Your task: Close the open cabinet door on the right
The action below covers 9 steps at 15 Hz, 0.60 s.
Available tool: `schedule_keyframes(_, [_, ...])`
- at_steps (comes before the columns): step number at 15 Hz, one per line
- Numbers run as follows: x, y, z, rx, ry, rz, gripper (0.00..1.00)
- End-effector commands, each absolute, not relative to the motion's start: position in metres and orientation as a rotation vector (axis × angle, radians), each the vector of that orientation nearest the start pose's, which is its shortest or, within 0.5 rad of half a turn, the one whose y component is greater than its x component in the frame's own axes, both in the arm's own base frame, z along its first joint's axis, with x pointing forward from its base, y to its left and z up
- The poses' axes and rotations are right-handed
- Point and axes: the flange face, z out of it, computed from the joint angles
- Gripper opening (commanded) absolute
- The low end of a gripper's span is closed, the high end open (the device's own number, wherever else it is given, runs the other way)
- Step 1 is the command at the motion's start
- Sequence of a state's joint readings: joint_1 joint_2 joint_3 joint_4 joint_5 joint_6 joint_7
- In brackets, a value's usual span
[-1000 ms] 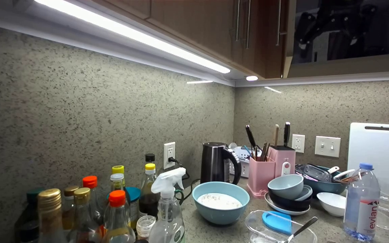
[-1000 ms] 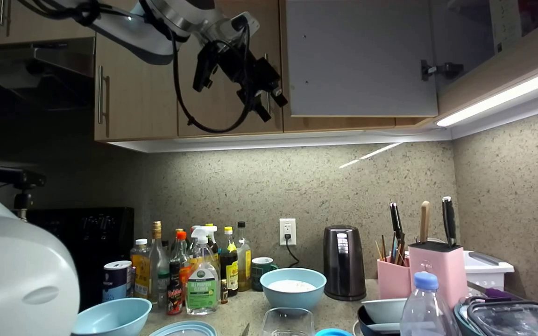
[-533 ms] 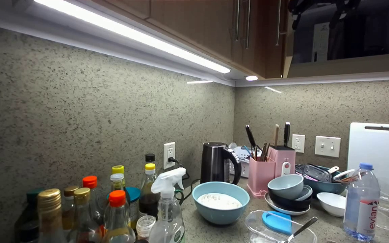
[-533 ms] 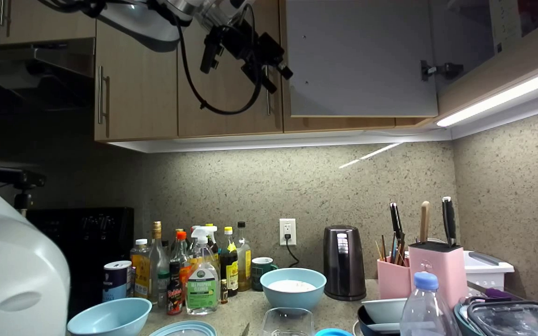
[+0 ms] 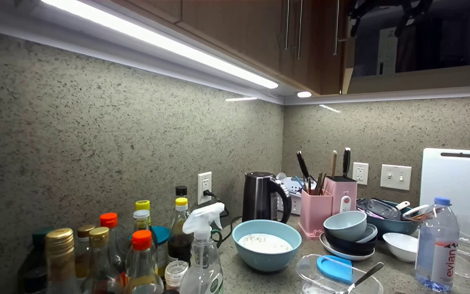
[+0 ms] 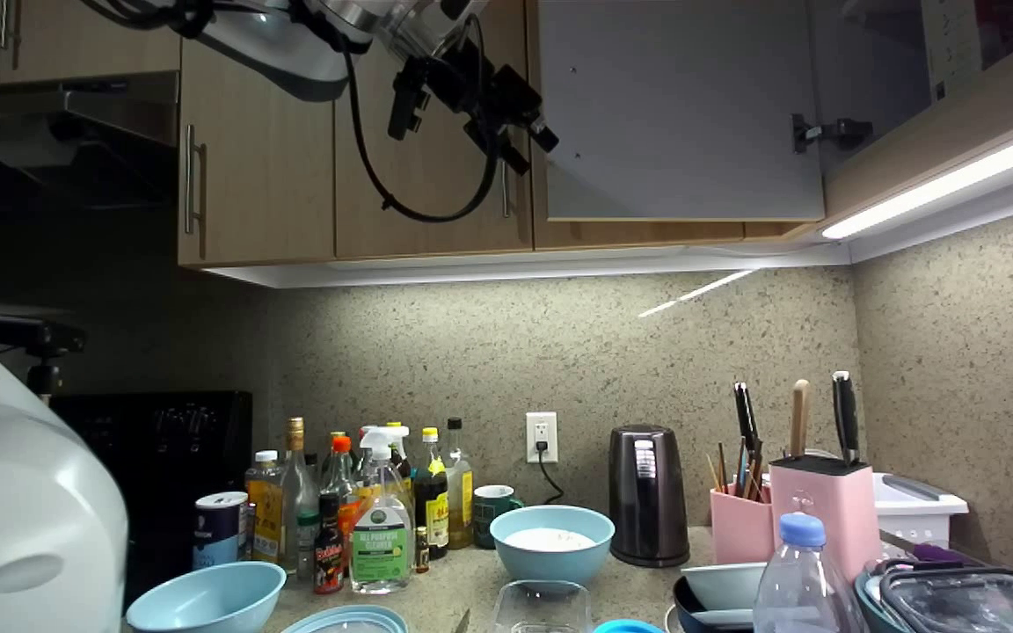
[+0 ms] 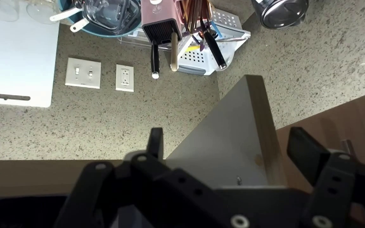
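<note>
Gaping: cabinet door (image 6: pixel 682 110); hinge (image 6: pixel 845 133): in an exterior view only; hand (image 7: pixel 228 142): spread

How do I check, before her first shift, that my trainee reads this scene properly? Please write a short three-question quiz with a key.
1. True or false: in the wrist view, the fingers stand apart.
2. The cabinet door is: (a) shut; (b) open; (c) fully removed.
3. In an exterior view, which appliance stands between the pink knife block and the blue bowl with white contents?

Key: 1. True. 2. b. 3. The kettle.
</note>
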<state>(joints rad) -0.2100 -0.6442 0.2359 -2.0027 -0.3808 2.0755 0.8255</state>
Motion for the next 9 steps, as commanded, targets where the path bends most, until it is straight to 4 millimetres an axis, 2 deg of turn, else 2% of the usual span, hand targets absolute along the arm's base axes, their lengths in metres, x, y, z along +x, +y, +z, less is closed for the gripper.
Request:
schedule_keyframes(1, [0.389, 0.034, 0.777, -2.801, 1.137, -1.422, 1.0])
schedule_keyframes(5, [0.396, 0.031, 0.776, -2.794, 1.177, -1.42, 1.0])
schedule_keyframes(9, [0.383, 0.011, 0.776, -2.695, 1.497, -1.304, 1.0])
